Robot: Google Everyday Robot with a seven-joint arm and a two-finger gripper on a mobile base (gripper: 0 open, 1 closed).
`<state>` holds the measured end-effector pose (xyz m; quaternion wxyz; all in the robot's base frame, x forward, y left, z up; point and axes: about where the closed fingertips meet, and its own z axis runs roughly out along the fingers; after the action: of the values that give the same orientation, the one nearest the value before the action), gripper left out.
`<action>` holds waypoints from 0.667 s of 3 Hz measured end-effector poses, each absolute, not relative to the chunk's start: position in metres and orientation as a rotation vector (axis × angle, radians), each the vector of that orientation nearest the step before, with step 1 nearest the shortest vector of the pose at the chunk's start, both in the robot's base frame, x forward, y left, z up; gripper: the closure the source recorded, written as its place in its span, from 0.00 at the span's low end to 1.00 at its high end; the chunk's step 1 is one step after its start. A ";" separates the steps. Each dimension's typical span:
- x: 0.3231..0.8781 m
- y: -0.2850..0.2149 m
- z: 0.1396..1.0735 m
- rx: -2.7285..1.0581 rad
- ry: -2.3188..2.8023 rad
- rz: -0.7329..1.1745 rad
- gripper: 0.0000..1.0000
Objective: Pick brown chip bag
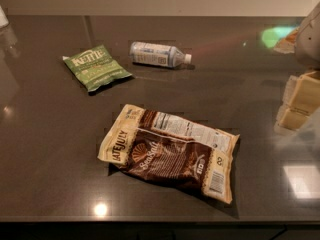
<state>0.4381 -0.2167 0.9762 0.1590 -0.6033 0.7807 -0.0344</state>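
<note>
**Hand at the right edge, brown bag low in the middle**

The hand (298, 103) sat at the right edge of the frame, a little above mid-height. It showed as pale cream blocks, blurred and partly cut off by the border. Whether it was open or closed could not be told. It held nothing and hung well apart from every item. A grey, rounded part of the arm rose above it into the upper right corner.

The brown bag (172, 154) lay to the lower left of the hand, in the lower middle of the frame. It rested flat on the dark, glossy surface (50, 134). It was crinkled, dark brown with cream edges, and turned at a slant. "LATE JULY" ran along its left end, a white nutrition label lay along its upper side, and a barcode sat at its right end. It was the largest item and touched nothing else.

The bottle (159, 54) lay on its side in the upper middle, its white cap pointing right. The green bag (96, 67), marked "Kettle", lay flat just left of the bottle, apart from it. Both were well apart from the brown bag.

A green glow (275, 35) shone on the surface at the upper right, and a pale wall ran along the top.
</note>
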 end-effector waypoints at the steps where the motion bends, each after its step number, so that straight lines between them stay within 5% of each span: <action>1: 0.438 -0.217 0.976 -1.725 2.232 -0.099 0.00; 2: 0.431 -0.202 0.967 -1.757 2.181 -0.048 0.00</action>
<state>0.4305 -0.2016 0.9667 0.1694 -0.6180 0.7675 -0.0170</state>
